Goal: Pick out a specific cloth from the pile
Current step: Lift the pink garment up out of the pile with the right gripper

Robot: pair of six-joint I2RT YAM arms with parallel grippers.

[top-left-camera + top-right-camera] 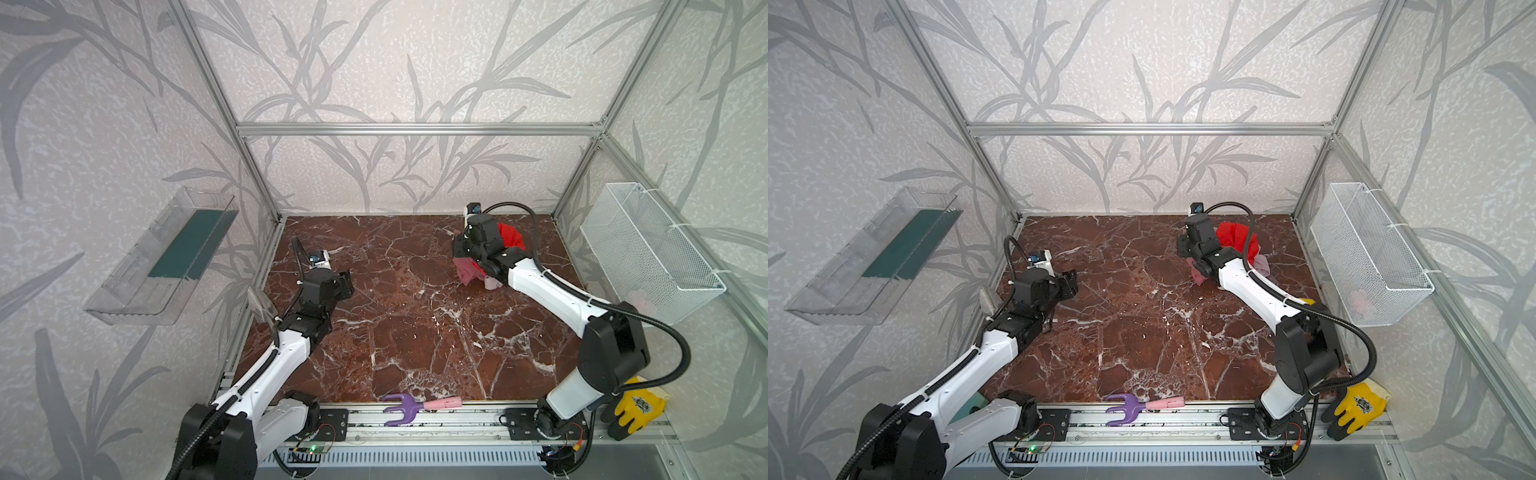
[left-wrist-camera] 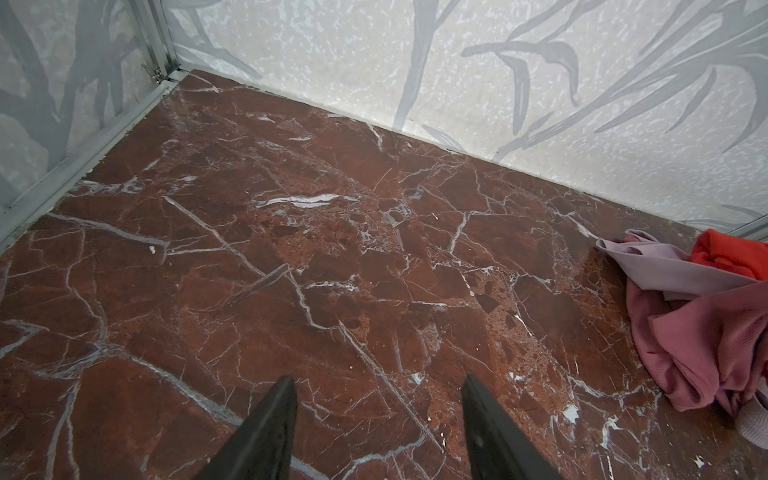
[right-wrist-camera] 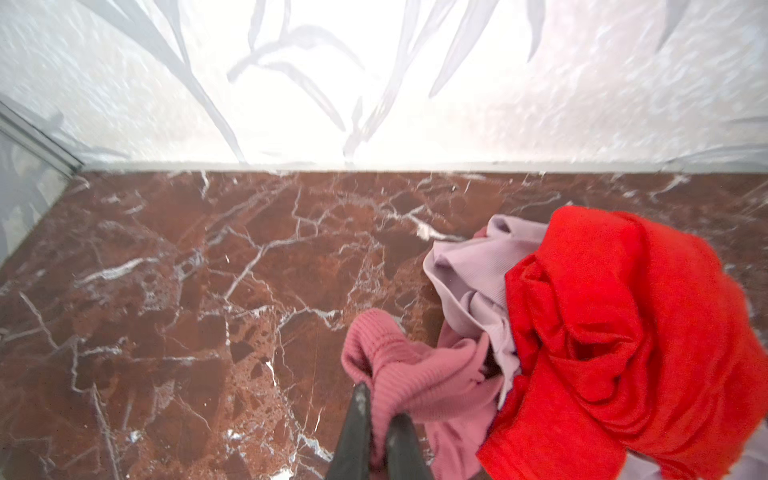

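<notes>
The right claw point(image 1: 1195, 268) grips the cloth point(image 1: 1200, 279) at the pile point(image 1: 1235, 237).

The pile point(image 1: 510, 239) sits far right on the table point(image 1: 395, 324); a hand fork point(image 1: 401, 409) lies at the front edge, a glove point(image 1: 638, 409) to its right.

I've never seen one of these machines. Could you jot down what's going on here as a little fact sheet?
Surface: brown marble-look table
Pile: red cloth, lilac cloth, dusty rose cloth, far right of table
Right jaws: shut on a fold of the dusty rose cloth
Left jaws: open, holding nothing, over bare table
Front edge: purple garden fork, yellow glove
</notes>
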